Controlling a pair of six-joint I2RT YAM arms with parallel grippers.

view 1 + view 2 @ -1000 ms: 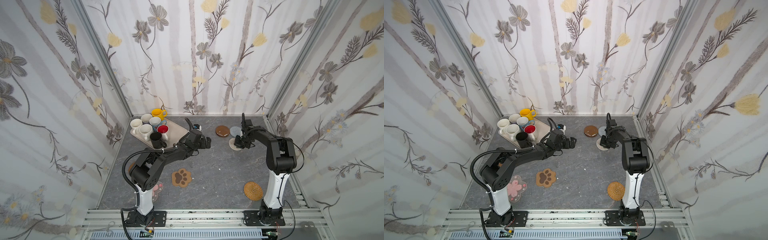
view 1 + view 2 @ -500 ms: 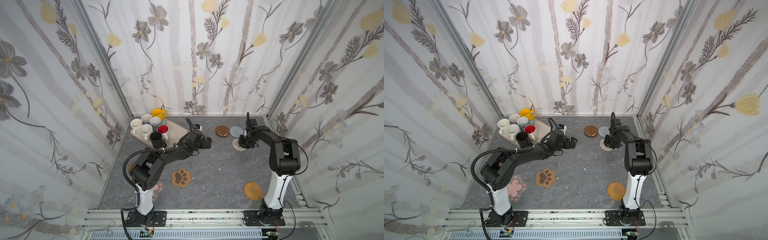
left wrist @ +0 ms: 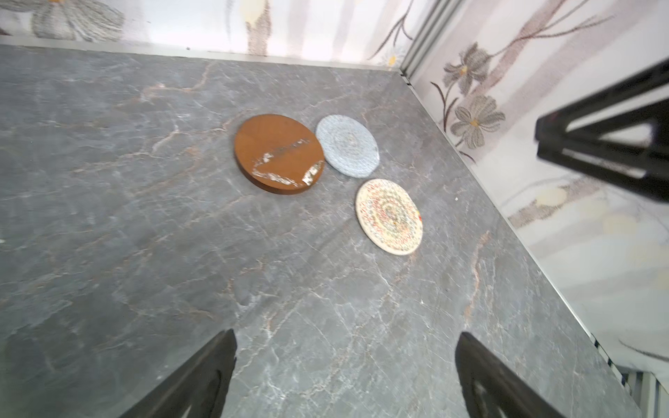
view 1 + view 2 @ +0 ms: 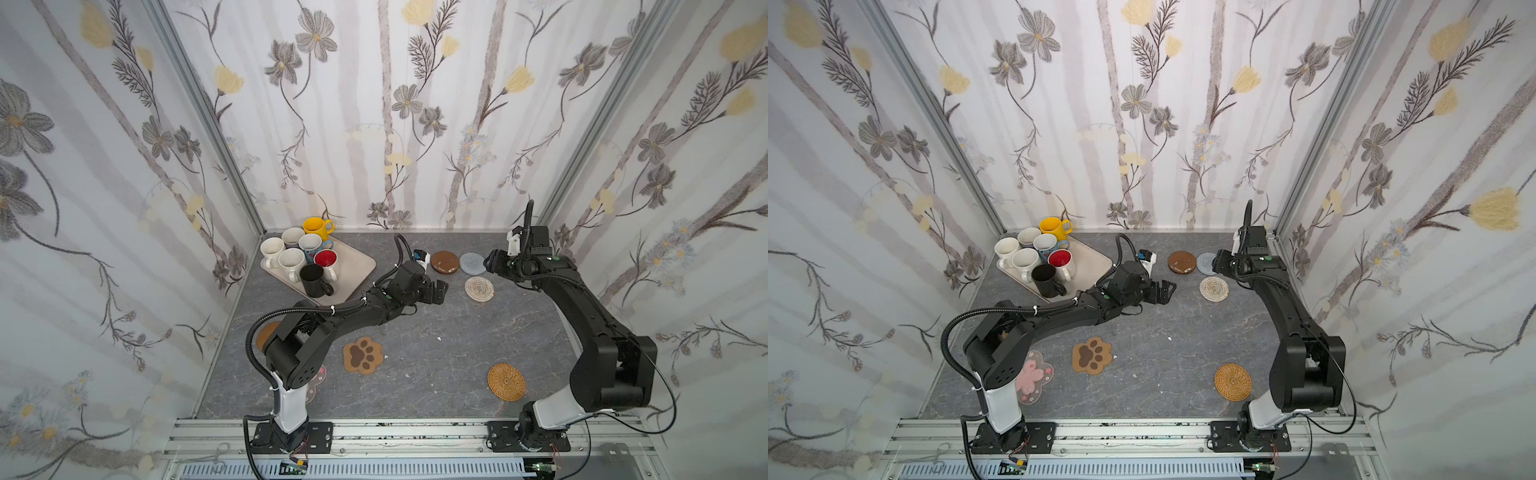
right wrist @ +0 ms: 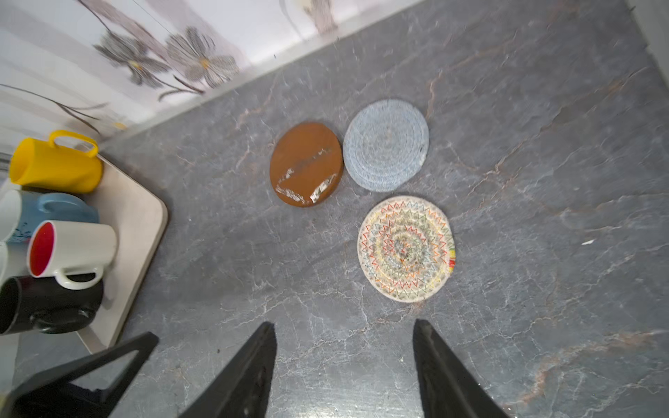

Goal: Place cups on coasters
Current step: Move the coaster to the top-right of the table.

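So all seven cups (image 4: 291, 259) sit bunched on the tray (image 4: 359, 266) at the bench's back left corner, none on a coaster. Left tool (image 4: 437, 291) is spread wide and empty mid-bench; right tool (image 4: 490, 262) is parted and empty too, hovering by the grey coaster (image 4: 472, 263) near the back edge.

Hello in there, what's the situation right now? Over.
Left gripper, right gripper open, empty. Seven handled ceramic mugs on beige rectangular tray; flat coasters bare. No obstacle seen.
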